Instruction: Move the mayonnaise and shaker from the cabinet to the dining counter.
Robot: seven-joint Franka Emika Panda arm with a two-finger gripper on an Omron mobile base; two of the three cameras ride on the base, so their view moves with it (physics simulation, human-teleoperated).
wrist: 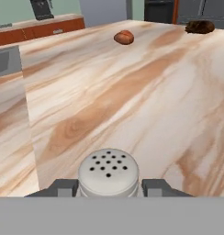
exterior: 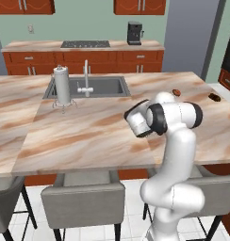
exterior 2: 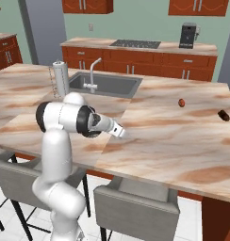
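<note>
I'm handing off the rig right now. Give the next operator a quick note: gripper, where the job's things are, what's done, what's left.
Gripper: shut on the shaker, held low over the dining counter, not yet released.
Mayonnaise: not spotted on the counter, so treat it as still to fetch from the cabinet.
Also on the counter: a small brown round item, a darker one, and a tall grey cylinder by the sink.
Left: set the shaker down, open, then bring the mayonnaise.

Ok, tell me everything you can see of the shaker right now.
The shaker is a small pale grey cylinder with a domed top pierced by dark holes. It looks like metal or matte plastic. It stands upright, clamped between the claw's two dark fingertips, low over the dining counter; its base is hidden.
</note>
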